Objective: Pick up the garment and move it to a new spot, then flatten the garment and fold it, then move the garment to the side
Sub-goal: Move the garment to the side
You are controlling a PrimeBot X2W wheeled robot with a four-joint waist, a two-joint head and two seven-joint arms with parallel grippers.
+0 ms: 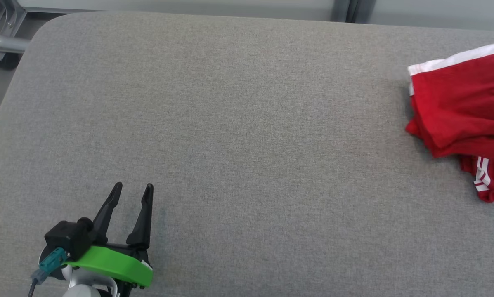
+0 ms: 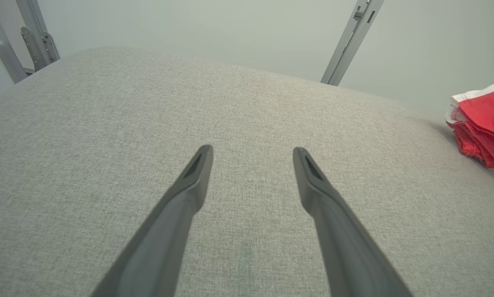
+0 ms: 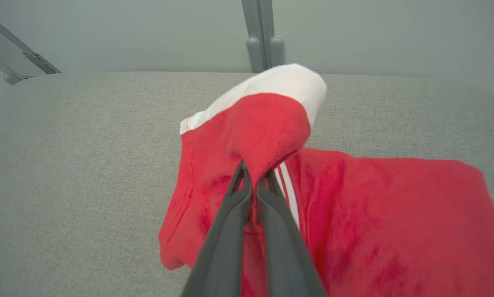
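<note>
I see a grey fabric-covered bench (image 1: 247, 103) with rounded corners and a padded top of plain weave.

- The red garment with a white band and white side stripes (image 1: 461, 107) lies bunched in loose layers at the right edge of the bench, toward the far side and cut off by the frame in the head view. Its white band (image 1: 453, 60) runs along the upper edge of the heap. Its white stripes (image 1: 481, 173) show on a lower flap nearest me.
- The left gripper (image 1: 133, 186) is at the near left, over bare fabric and well apart from the garment. Its jaws are spread and hold nothing. In the left wrist view the two dark fingers (image 2: 180, 214) stand wide over the weave, and the garment (image 2: 484, 123) is off at the right edge.
- The right gripper (image 3: 254, 181) has its jaws clenched on a raised fold of the garment (image 3: 395, 214). Red cloth and the white band hump up just past the fingertips, and the rest spreads out on the bench.
- The left wrist carries a bright green plastic bracket (image 1: 114, 266) and a teal cable connector (image 1: 50, 260).
- Grey metal posts (image 3: 265, 37) stand beyond the far edge.
</note>
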